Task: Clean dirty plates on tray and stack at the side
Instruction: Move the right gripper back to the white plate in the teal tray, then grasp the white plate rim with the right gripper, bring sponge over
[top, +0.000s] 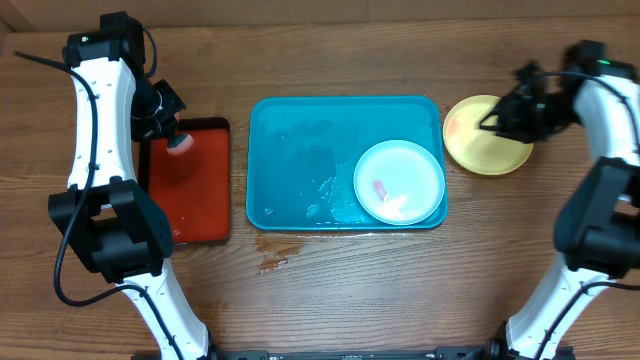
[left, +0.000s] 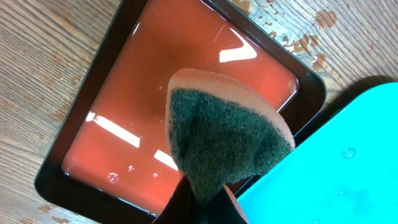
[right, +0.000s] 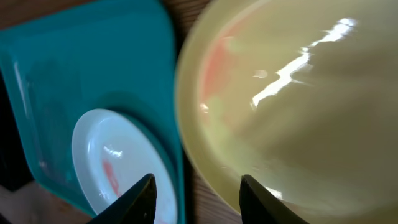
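At the 3 o'clock side of the bench (top: 330, 290), a yellow-green plate (top: 485, 145) lies on the wood just outside the teal tray (top: 300, 150), with an orange smear toward its 9 o'clock edge. The right hand (right: 198, 196) hangs over this plate with its fingers partly open, nothing between them. Inside the tray, toward its 4 o'clock corner, sits a mint-white plate (top: 400, 182) with a small red smear near its middle; water droplets bead on the tray floor beside it. At 9 o'clock of the tray lies a red tray (top: 195, 200) with a black rim. The left hand (top: 170, 132) is above it, pinching a sponge (left: 227, 140) with its green scouring face toward the wrist camera. A wet patch (top: 275, 262) marks the wood at 6 o'clock of the teal tray.
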